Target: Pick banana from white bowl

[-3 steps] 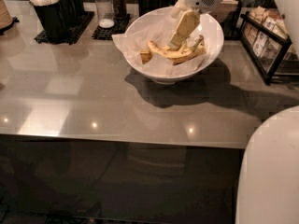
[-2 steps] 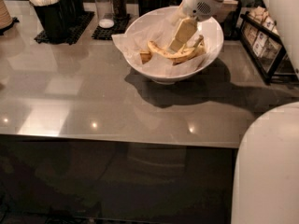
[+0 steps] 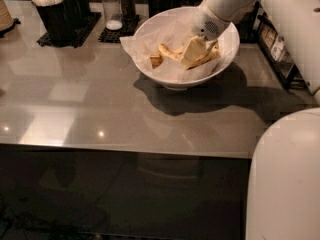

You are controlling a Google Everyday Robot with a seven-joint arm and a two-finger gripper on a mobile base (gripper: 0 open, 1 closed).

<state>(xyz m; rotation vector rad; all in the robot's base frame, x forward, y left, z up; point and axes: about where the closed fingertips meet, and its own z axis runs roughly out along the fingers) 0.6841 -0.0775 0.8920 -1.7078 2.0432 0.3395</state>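
The white bowl (image 3: 150,31), lined with crinkled white paper, stands on the grey counter at the back middle. The yellow banana (image 3: 172,53) lies curved inside it. A short brownish stub (image 3: 156,60) lies at the banana's left end. My gripper (image 3: 192,51) reaches down into the bowl from the upper right and sits right on the banana's middle, hiding part of it. My white arm (image 3: 225,4) covers the bowl's far right rim.
Black cups with utensils (image 3: 55,9) and shakers (image 3: 112,9) stand on black mats behind the bowl at left. A dark rack (image 3: 272,44) stands at right. My white body (image 3: 285,179) fills the lower right. The counter's front edge (image 3: 125,149) runs across.
My gripper has come down deeper into the bowl, onto the banana. The bowl and the banana have not moved.
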